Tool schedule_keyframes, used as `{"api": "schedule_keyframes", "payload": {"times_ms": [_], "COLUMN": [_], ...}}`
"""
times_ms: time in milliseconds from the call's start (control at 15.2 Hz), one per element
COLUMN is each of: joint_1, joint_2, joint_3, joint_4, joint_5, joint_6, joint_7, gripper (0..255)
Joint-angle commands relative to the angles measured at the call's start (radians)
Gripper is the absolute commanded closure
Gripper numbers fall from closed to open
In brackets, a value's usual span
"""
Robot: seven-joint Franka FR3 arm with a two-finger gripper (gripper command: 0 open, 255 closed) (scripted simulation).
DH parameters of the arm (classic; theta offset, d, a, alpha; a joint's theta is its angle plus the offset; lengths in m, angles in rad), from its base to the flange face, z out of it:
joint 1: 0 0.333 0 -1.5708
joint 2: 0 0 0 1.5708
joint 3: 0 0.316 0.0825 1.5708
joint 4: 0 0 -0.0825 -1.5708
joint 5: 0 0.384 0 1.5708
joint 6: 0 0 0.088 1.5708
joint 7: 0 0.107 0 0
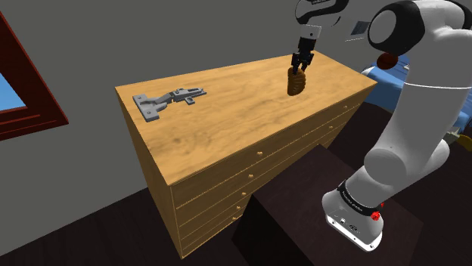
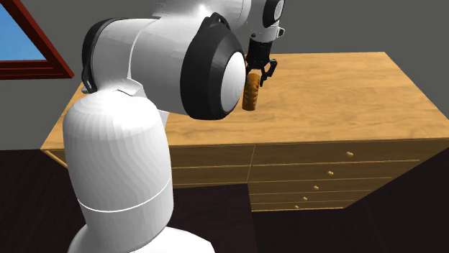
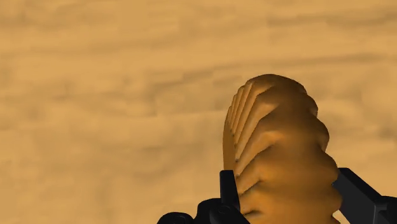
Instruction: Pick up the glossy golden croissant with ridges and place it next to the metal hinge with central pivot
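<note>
Croissant (image 1: pixel 296 83) hangs with its long axis vertical, pinched between the jaws of the gripper (image 1: pixel 301 68), above the dresser (image 1: pixel 242 128) top near its middle, toward the front edge. Metal hinge (image 1: pixel 168 100) lies flat near one end, well apart.

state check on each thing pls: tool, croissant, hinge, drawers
tool, shut on the croissant
croissant, clasped at its upper end, hanging on end over the dresser top
hinge, lying flat on the dresser top, well apart from the croissant
drawers, all shut
</note>
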Motion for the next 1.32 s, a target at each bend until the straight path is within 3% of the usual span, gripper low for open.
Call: {"api": "schedule_keyframes", "payload": {"times_ms": [0,990,1254], "joint_1": [0.0,-0.009,0.042], "joint_2": [-0.009,-0.019,-0.078], "joint_3": [-0.001,-0.005,0.012], "joint_4": [0.016,0.204,0.123], "joint_5": [-0.002,-0.007,-0.014], "joint_6": [-0.024,-0.222,-0.197], "joint_7": [0.001,0.005,0.068], "gripper": [255,255,255]}}
